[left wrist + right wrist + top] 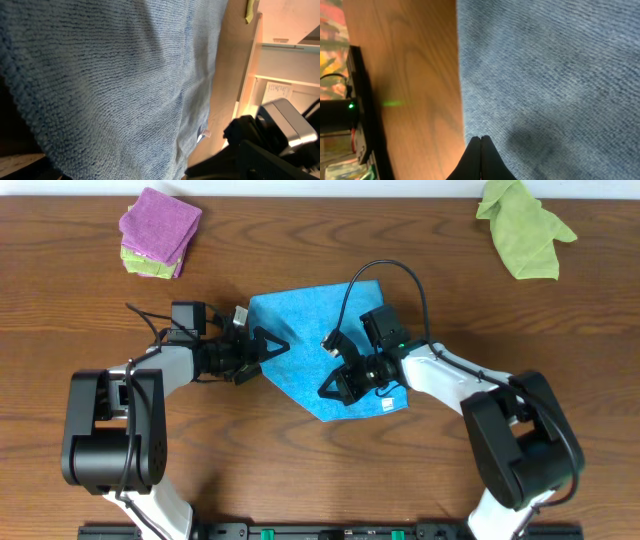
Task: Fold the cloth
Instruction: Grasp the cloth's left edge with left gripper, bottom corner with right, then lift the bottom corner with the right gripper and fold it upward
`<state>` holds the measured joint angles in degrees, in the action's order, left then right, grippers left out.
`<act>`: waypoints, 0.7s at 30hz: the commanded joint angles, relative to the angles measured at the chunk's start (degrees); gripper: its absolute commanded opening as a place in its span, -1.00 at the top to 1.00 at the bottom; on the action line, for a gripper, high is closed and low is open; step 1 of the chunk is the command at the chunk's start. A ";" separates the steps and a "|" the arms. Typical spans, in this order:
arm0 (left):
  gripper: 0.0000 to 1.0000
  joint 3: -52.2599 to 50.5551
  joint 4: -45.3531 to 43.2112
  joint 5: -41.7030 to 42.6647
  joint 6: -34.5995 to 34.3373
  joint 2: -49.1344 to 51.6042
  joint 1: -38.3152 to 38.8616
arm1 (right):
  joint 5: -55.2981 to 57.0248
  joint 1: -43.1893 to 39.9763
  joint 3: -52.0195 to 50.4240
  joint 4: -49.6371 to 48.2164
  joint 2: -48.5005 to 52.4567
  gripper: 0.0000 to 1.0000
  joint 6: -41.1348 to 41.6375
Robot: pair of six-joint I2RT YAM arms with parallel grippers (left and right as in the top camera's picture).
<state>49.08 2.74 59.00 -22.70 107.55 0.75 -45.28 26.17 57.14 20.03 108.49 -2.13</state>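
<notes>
The sky-blue cloth (330, 340) lies in the middle of the table, its white tag (388, 404) near the front right edge. My left gripper (278, 345) is at the cloth's left edge, its fingers spread apart on the fabric. In the left wrist view the cloth (115, 85) fills much of the frame and hides the fingers; the tag (204, 133) also shows there. My right gripper (324, 389) is shut and sits over the cloth's front left edge. In the right wrist view its tips (481, 138) meet over the cloth's (550, 75) border, with nothing between them.
A purple folded cloth (160, 222) on a green one (148, 266) lies at the back left. An olive-green cloth (520, 225) lies at the back right. Bare wood (415, 90) runs along the cloth's front edge. The right arm (270, 145) shows in the left wrist view.
</notes>
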 commanded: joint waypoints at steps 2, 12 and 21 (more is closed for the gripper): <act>-0.91 -1.53 -0.96 -1.97 0.37 2.05 0.57 | 1.22 0.44 -0.24 -2.21 2.16 0.97 2.54; -0.90 -1.51 -1.53 4.39 -0.72 2.05 3.91 | 7.41 0.35 0.44 -5.75 5.16 0.97 7.45; -0.90 -1.49 -2.16 19.71 -3.32 2.03 3.89 | 12.37 -0.07 4.04 -5.75 5.16 0.97 10.38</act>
<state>48.18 0.67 72.20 -24.58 108.97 4.56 -36.12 26.17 59.66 14.44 112.92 6.24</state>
